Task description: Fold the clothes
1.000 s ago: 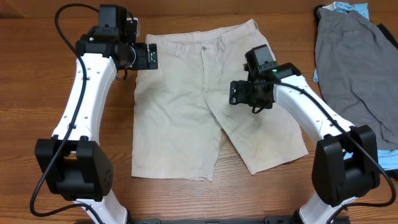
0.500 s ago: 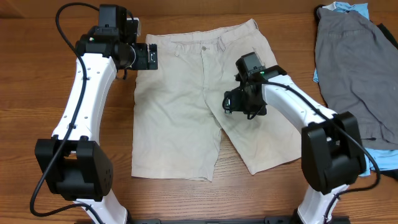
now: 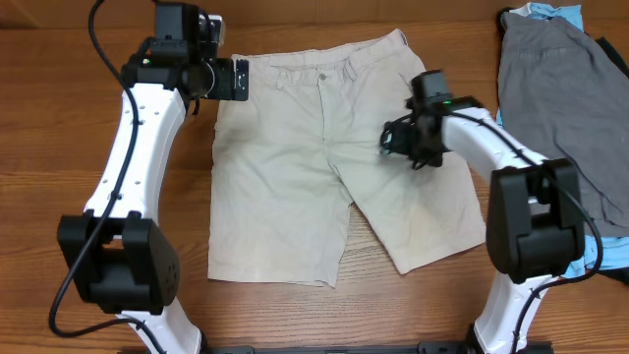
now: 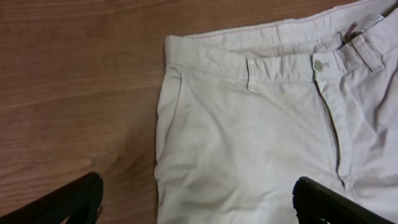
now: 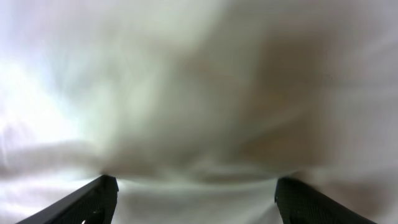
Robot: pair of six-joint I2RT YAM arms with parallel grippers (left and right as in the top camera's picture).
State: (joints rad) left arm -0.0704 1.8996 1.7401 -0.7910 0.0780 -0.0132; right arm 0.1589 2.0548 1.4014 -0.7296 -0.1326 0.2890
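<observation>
A pair of beige shorts (image 3: pixel 295 167) lies flat on the wooden table, waistband at the back, legs toward the front. My left gripper (image 3: pixel 239 81) is open above the waistband's left corner; the left wrist view shows that corner, a belt loop and the button (image 4: pixel 318 64) between the spread fingers (image 4: pixel 199 202). My right gripper (image 3: pixel 398 147) is open and is down on the shorts' right leg; the right wrist view shows only blurred beige cloth (image 5: pixel 199 93) between its fingers (image 5: pixel 196 199).
A pile of clothes lies at the back right: a grey garment (image 3: pixel 555 98) over a light blue one (image 3: pixel 550 14). Bare wooden table (image 3: pixel 59 147) surrounds the shorts.
My right gripper has come down onto the shorts' right leg, shifting slightly to the right and toward the back. My left gripper has shifted slightly toward the back.
</observation>
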